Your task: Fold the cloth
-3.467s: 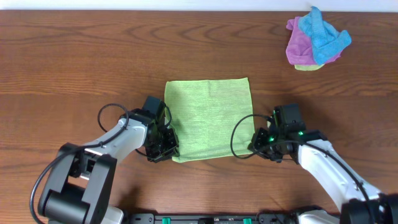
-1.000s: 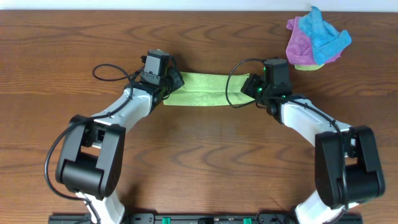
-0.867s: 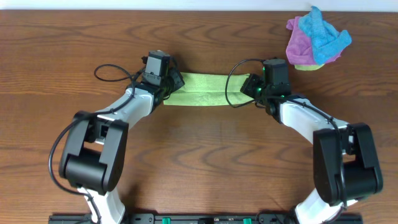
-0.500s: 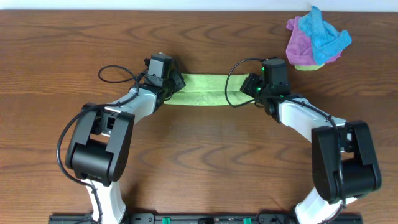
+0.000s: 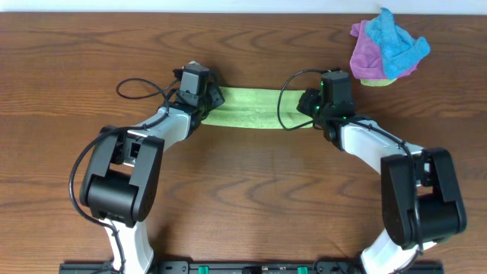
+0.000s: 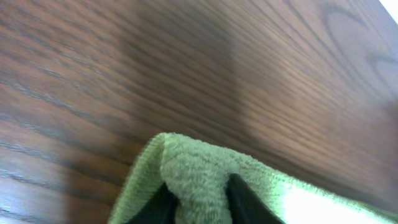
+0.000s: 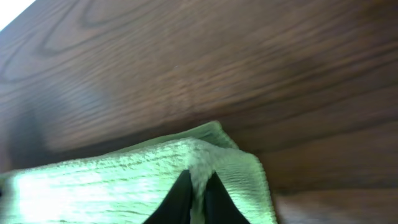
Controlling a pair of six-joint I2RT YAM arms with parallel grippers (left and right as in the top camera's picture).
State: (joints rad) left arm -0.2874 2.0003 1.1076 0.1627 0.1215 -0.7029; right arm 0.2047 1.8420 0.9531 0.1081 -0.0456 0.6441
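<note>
Cloth (image 5: 247,117): lime-green terry, doubled into a narrow strip, lying far-centre on the surface (image 5: 243,198). Left gripper (image 5: 212,101) and right gripper (image 5: 307,103) are each opening at an end. Earlier it lay as an open square.

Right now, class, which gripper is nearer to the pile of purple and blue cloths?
Right. The right gripper is opening at the end of the lime-green cloth that lies toward the pile of purple and blue cloths. The left gripper is opening at the cloth's opposite end, farther from the pile.

Arms stretched forward, left tool (image 6: 200,198) and right tool (image 7: 198,191) opening.
</note>
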